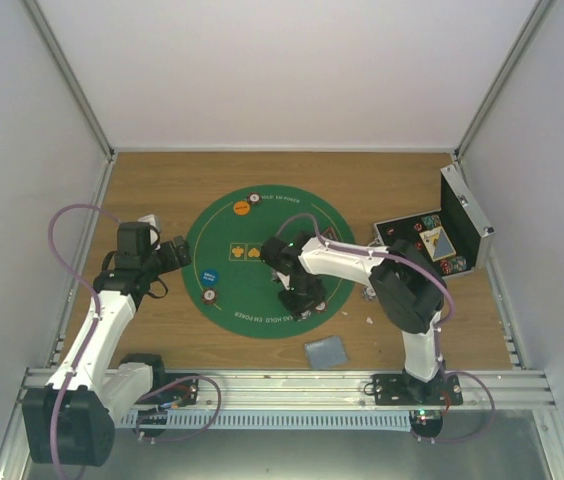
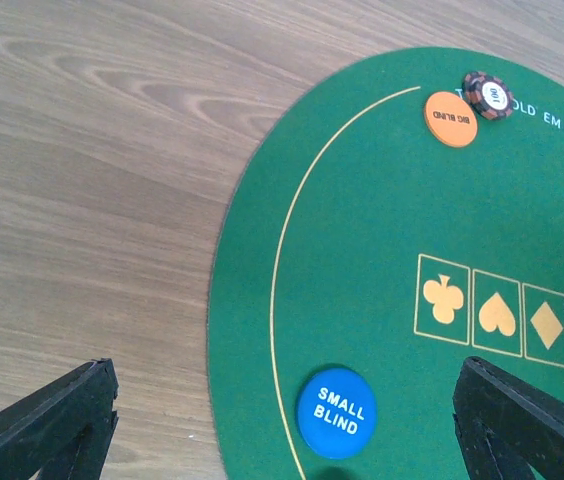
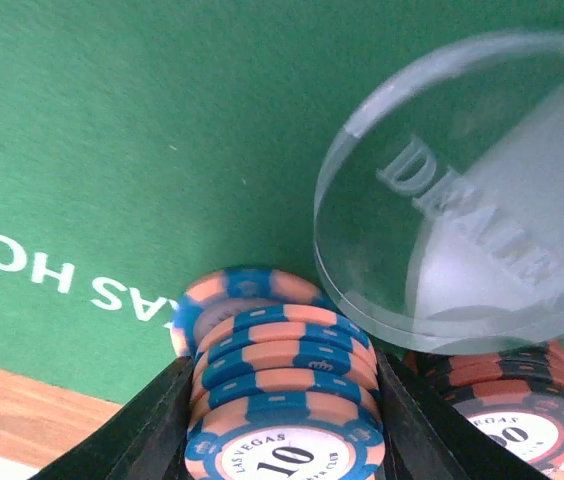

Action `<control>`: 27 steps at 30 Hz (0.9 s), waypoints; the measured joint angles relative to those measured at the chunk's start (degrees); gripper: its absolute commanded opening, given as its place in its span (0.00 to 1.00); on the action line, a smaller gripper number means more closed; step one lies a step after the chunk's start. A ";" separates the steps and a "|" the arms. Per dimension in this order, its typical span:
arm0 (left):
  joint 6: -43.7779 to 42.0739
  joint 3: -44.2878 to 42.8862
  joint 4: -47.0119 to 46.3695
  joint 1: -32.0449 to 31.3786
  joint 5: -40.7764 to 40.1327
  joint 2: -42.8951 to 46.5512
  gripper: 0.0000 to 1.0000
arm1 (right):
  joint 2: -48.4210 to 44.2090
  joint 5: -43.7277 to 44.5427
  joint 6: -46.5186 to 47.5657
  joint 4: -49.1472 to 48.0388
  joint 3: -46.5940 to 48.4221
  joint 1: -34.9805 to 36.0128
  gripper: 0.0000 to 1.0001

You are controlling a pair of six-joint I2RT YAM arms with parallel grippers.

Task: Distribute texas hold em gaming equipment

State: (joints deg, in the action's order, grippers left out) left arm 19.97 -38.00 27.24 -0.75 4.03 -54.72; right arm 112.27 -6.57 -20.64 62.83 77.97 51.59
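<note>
My right gripper [image 3: 282, 420] is shut on a stack of several blue-and-pink "10" chips [image 3: 287, 370], low over the near part of the green mat [image 1: 262, 235]. One more such chip [image 3: 224, 291] lies just behind the stack. A clear "DEALER" disc [image 3: 462, 190] and a red-and-black chip stack [image 3: 507, 405] sit beside it. My left gripper [image 2: 287, 430] is open and empty above the mat's left edge, near the blue "SMALL BLIND" disc [image 2: 336, 412]. The orange "BIG BLIND" disc [image 2: 450, 118] and a dark chip [image 2: 488, 95] lie at the mat's far edge.
An open silver case [image 1: 467, 215] with chips and cards stands at the right. A grey-blue card pile [image 1: 326, 351] lies on the wood near the front. A single chip [image 1: 208, 295] sits on the mat's left near edge. White walls enclose the table.
</note>
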 measured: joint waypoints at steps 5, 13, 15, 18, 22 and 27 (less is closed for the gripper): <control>0.00 0.00 -0.02 -0.24 0.02 -0.04 0.93 | -0.39 -0.39 -0.63 0.11 -2.47 0.09 0.35; 0.00 0.00 -0.02 -0.28 0.02 -0.31 0.93 | -0.63 -0.42 -0.70 0.11 -2.73 0.13 0.35; 0.00 0.00 -0.02 -0.28 0.02 -0.33 0.93 | -0.63 -0.39 -0.70 0.11 -2.54 0.13 0.35; 0.00 0.00 -0.02 -0.28 0.02 -0.35 0.93 | -0.61 -0.35 -0.68 0.15 -1.60 0.15 0.35; 0.00 0.00 -0.02 -0.37 0.02 -0.44 0.93 | -0.61 -0.39 -0.66 0.09 0.28 0.15 0.35; 0.00 0.00 -0.02 -0.52 0.02 -0.57 0.93 | -0.07 -0.46 -0.63 -0.46 0.63 0.15 0.36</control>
State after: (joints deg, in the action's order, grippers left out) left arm 19.97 -38.00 27.22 -1.28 4.05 -55.29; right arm 112.20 -7.03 -21.28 62.37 78.61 51.75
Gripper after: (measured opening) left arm 0.928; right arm 0.428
